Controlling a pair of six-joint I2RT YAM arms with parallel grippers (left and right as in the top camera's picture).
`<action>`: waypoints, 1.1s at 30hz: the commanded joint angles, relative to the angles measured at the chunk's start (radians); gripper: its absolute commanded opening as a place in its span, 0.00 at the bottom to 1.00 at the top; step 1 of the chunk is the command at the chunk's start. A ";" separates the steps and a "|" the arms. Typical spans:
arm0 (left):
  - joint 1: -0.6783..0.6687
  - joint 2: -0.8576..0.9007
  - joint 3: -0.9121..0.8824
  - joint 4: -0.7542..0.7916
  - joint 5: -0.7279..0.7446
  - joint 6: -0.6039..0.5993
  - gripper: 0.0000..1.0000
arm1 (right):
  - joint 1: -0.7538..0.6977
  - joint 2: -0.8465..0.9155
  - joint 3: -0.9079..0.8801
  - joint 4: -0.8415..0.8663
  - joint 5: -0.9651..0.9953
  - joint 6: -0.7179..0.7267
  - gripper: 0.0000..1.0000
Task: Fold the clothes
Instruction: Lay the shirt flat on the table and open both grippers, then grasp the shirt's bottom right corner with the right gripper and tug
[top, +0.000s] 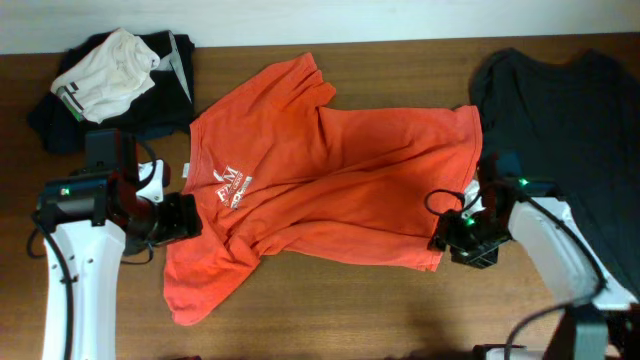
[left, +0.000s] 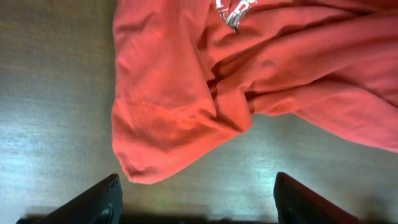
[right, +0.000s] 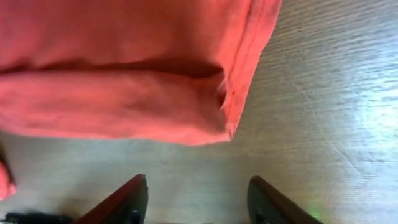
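The red-orange T-shirt (top: 320, 170) lies crumpled across the middle of the wooden table, with white lettering (top: 232, 186) near its left side. My left gripper (top: 185, 218) is open and empty at the shirt's left edge. In the left wrist view (left: 198, 196) a bunched sleeve or corner of the shirt (left: 180, 112) lies just ahead of the fingers, not touching them. My right gripper (top: 445, 235) is open and empty at the shirt's lower right corner. In the right wrist view (right: 198, 198) the shirt's hem corner (right: 186, 106) lies just ahead of the jaws.
A larger dark grey T-shirt (top: 570, 110) lies at the right of the table. A pile of white, black and navy garments (top: 110, 85) sits at the back left. Bare wood (top: 330, 310) shows along the front.
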 joint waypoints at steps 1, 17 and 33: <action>0.005 -0.006 -0.006 0.012 0.018 -0.011 0.77 | 0.009 0.049 -0.050 0.048 0.015 0.018 0.52; 0.005 -0.006 -0.006 0.027 0.018 -0.011 0.78 | 0.010 0.069 -0.135 0.188 -0.033 0.018 0.04; 0.005 -0.006 -0.006 0.027 0.018 -0.011 0.78 | 0.010 0.069 -0.169 0.227 0.008 0.014 0.19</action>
